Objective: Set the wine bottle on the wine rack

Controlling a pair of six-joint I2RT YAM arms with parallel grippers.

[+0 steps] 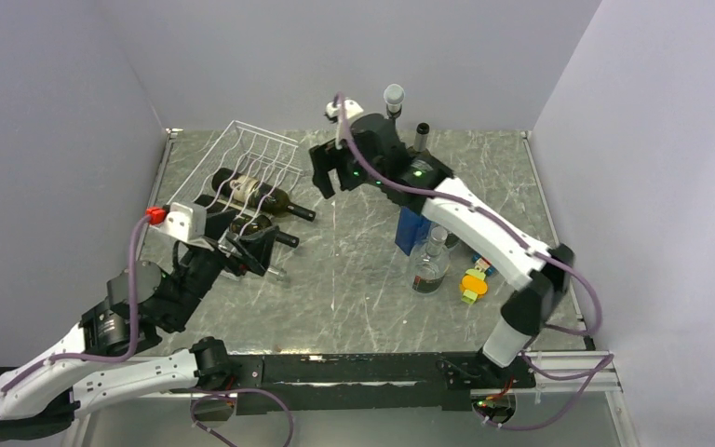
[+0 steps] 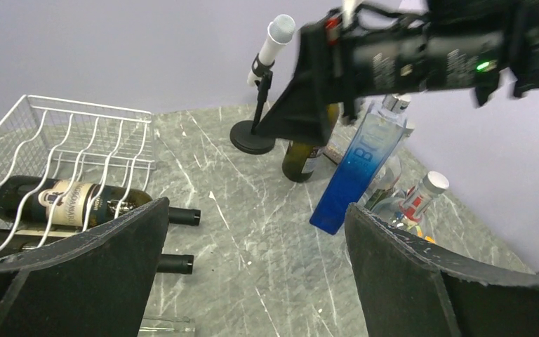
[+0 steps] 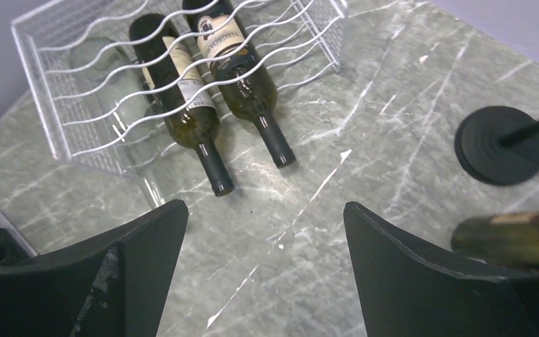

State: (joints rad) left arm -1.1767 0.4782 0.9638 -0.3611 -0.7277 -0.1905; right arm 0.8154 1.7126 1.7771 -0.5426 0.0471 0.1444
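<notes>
The white wire wine rack (image 1: 265, 130) lies at the back left, with two dark wine bottles (image 1: 253, 193) (image 1: 261, 226) lying in it, necks pointing right. A third dark wine bottle (image 1: 422, 140) stands upright at the back, behind my right arm. My left gripper (image 1: 259, 244) is open and empty by the rack's near right corner. My right gripper (image 1: 328, 182) is open and empty above the table, right of the rack. The right wrist view shows the rack (image 3: 38, 84), both racked bottles (image 3: 182, 105) (image 3: 242, 77) and the third bottle (image 3: 512, 239) at the right edge. The left wrist view shows the standing bottle (image 2: 305, 154).
A tall blue bottle (image 1: 412, 233), a clear bottle (image 1: 428, 265) and a small colourful toy (image 1: 475, 279) stand right of centre. A microphone stand (image 1: 393, 98) is at the back. Grey walls close in the table on three sides.
</notes>
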